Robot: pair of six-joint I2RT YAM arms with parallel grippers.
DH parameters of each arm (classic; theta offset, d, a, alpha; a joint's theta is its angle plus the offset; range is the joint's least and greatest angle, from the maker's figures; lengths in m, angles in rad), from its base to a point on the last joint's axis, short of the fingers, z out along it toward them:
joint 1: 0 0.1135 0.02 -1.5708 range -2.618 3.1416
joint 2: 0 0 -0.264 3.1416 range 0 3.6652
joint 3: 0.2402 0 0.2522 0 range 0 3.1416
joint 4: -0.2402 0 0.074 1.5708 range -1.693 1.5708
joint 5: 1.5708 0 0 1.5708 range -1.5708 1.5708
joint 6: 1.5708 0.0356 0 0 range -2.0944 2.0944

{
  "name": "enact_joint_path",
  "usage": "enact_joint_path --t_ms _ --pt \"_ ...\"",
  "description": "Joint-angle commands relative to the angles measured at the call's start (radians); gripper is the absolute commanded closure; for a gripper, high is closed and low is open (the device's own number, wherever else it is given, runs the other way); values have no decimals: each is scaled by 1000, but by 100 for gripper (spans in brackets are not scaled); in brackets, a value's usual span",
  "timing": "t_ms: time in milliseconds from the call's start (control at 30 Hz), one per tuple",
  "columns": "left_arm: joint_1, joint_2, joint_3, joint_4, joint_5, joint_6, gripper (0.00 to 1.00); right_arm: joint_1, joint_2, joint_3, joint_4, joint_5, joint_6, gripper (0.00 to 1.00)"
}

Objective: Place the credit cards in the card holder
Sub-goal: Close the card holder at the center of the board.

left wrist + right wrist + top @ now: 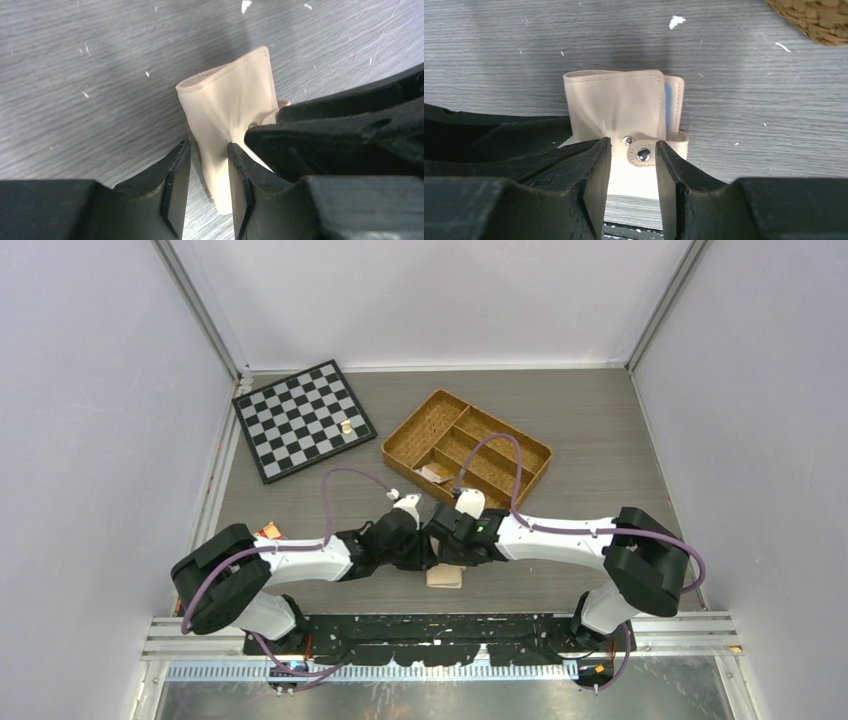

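- Step in hand: closing the card holder (614,105), near centre of the tabletop (600,440), blue credit card (668,107) inside.
- Left gripper (209,147) narrow around the flap (230,90); impossible to tell whether gripping.
- Right gripper (632,145) narrow, loose astride the snap tab (644,154).
- Next, probably: press tab squarely onto stud (627,141).

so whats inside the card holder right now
A blue card edge peeks from the card holder; its folded flap hides the rest, including any other cards.

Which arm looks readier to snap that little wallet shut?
Right. The wallet's snap tab sits between the right hand's fingers; the left hand only straddles its plain edge.
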Motion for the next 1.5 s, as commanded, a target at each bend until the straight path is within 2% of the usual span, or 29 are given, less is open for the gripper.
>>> enact_joint_path --t_ms 0,267,467,733,1033,1200,1467 --pt "15 -66 -41 -46 18 -7 63 11 -55 -16 -25 68 22 55" --pt "66 -162 -96 -2 134 -54 59 13 -82 6 -70 92 36 52" --pt "73 -139 -114 63 170 -70 60 31 -74 27 -83 94 44 51" --pt "77 -77 -128 136 196 -88 65 49 -11 69 -138 109 55 62" --pt "77 -71 -130 119 174 -83 69 52 32 86 -155 108 42 63" --pt "77 -77 -127 100 164 -76 70 51 48 86 -134 108 30 71" --pt "77 -57 -115 90 167 -69 70 52 52 84 -121 102 17 99"
